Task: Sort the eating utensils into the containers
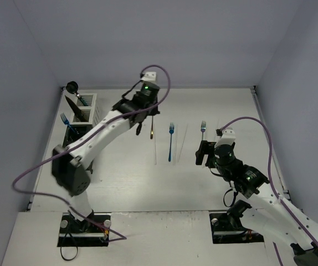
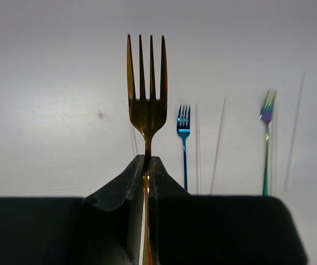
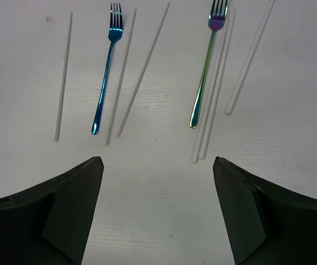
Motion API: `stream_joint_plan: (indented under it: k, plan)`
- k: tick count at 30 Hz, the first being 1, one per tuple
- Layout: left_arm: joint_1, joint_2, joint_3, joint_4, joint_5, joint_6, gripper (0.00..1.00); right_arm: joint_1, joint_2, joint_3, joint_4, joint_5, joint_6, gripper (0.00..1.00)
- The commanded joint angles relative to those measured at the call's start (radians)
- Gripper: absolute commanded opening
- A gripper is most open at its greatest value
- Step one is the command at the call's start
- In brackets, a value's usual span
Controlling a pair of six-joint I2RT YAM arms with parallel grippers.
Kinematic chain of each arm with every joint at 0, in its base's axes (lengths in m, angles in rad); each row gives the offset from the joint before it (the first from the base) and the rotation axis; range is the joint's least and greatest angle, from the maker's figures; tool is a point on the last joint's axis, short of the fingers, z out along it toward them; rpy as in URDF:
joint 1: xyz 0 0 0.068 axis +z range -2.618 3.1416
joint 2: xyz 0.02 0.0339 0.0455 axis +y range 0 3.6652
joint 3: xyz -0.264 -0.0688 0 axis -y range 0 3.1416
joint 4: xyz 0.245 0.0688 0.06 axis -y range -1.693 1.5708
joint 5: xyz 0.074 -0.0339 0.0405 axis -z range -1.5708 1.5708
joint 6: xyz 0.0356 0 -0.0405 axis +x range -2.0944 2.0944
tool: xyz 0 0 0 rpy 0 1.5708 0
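Gold fork point(image 2: 146, 110) is pinched at its neck by the left claw point(image 2: 147, 164), tines pointing straight out past the shut tips; the containers point(image 1: 91, 111) stand off to that arm's left, and the right claw point(image 3: 157, 163), farther off, gapes empty

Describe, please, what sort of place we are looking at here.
Probably a robotics lab test cell: a white table boxed in by plain pale walls, the left arm and right arm bolted at its near edge, a blue fork and chopsticks laid out, slatted caddies far left.
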Motion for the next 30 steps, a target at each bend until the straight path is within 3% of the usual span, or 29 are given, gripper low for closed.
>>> stream_joint_plan:
  k: [1,6,10,17,24,30]
  plan:
    - [0.130,-0.305,-0.199,0.214,-0.140,0.069,0.00,-0.009,0.010,0.023,0.034,-0.015,-0.005,0.78]
    - [0.350,-0.507,-0.412,0.358,-0.154,0.128,0.00,-0.008,0.014,0.025,0.038,-0.031,-0.013,0.78]
    - [0.524,-0.572,-0.501,0.444,-0.123,0.164,0.00,-0.008,0.026,0.030,0.042,-0.038,-0.023,0.78]
    - [0.724,-0.598,-0.609,0.633,-0.085,0.184,0.00,-0.007,0.025,0.026,0.044,-0.047,-0.028,0.78]
    - [0.784,-0.506,-0.612,0.682,-0.068,0.208,0.00,-0.007,0.012,0.023,0.044,-0.057,-0.028,0.78]
    - [0.786,-0.489,-0.695,0.699,-0.053,0.131,0.00,-0.007,0.021,0.021,0.047,-0.056,-0.025,0.78]
